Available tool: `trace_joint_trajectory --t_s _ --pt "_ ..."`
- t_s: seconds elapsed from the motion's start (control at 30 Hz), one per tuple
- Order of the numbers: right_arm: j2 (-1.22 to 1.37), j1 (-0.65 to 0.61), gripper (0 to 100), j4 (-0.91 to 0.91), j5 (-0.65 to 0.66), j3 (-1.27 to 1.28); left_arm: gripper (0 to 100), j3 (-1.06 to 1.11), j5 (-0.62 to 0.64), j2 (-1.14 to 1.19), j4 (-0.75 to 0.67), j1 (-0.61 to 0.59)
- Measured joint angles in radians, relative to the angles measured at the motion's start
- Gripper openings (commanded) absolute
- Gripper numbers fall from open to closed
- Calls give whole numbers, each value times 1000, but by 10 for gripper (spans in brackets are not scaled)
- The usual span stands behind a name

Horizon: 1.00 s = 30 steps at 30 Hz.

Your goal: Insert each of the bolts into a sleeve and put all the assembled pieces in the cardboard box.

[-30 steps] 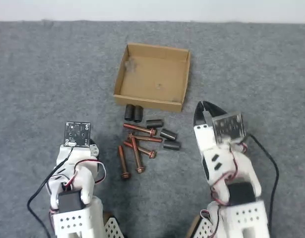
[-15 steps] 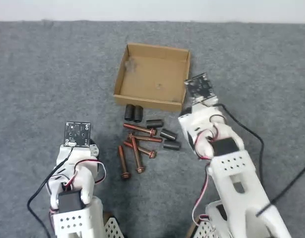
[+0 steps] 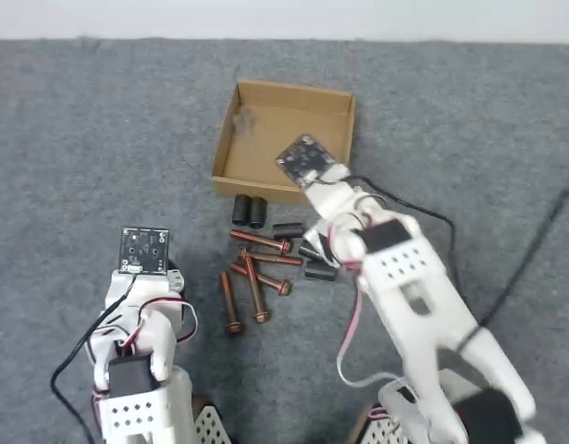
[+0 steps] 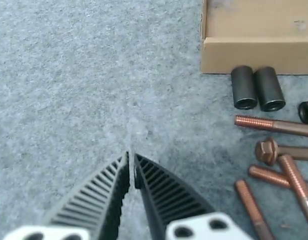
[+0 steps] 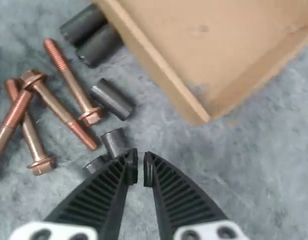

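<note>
My left gripper (image 4: 131, 162) hangs low over the grey carpet (image 3: 99, 139). Its ribbed fingers (image 4: 159, 192) are drawn in to a thin slit with nothing between them. In the high view my left arm (image 3: 141, 324) sits at about 8 o'clock from the heap of parts. Five copper-coloured bolts (image 3: 254, 287) lie loose on the carpet at the middle of that heap, some crossing one another. At 12 o'clock from them two black sleeves (image 3: 241, 210) lie side by side, touching, just beside the near wall of the cardboard box (image 3: 226, 134), and a third sleeve (image 3: 289, 230) lies at about 1 o'clock. The box stands open at 12 o'clock from everything else. My right arm (image 3: 404, 268) stretches in from 5 o'clock, its wrist over the heap's 3 o'clock side. My right gripper (image 5: 139, 162) is likewise narrowed to a slit and holds nothing. Its tips are just beside one short sleeve (image 5: 113, 141), near the box's corner.
</note>
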Motion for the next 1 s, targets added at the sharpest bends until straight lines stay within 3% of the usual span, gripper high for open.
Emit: trace_joint_trajectory --t_s 0.2,0.63,1.0 --pt "230 -11 61 58 60 -158 12 0 0 0 0 0" --pt "356 -23 199 60 157 -207 12 0 0 0 0 61" --pt "442 -48 199 95 250 -215 12 0 0 0 0 61"
